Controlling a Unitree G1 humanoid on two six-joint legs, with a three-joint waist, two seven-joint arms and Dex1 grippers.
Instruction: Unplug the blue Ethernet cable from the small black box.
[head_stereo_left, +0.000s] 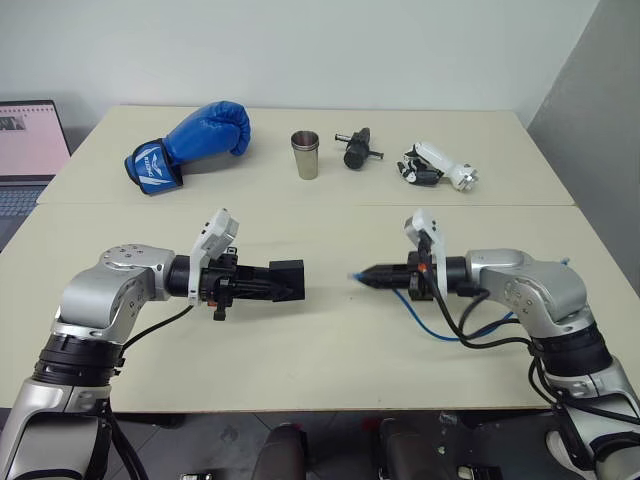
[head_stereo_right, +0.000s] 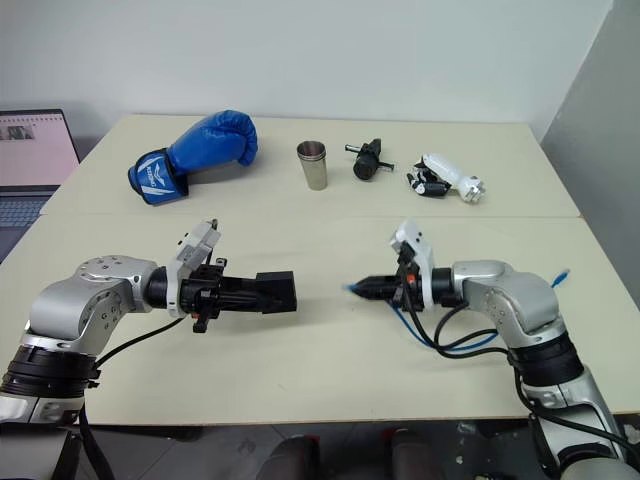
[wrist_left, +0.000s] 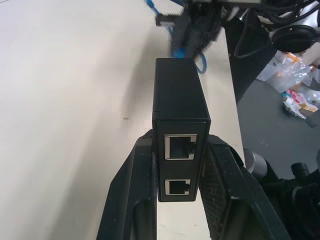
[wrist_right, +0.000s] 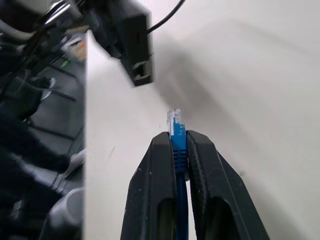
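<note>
Blue Ethernet cable (wrist_right: 177, 145): plug end clamped between right gripper (head_stereo_left: 372, 275) fingers, clear of the small black box (wrist_left: 180, 125), with a gap between plug and box. Box clenched in left gripper (head_stereo_left: 285, 285) at 9 o'clock of the plug; both ports visibly empty. Slack trailing toward 4 o'clock under the right arm. Risk: snagging of slack on arm wiring, dragging the plug loose. Metal cup (head_stereo_left: 306, 155) at 12 o'clock; contents not discernible.

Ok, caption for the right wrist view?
Right hand shut on the blue cable, plug free, apart from the black box in the left hand.
</note>
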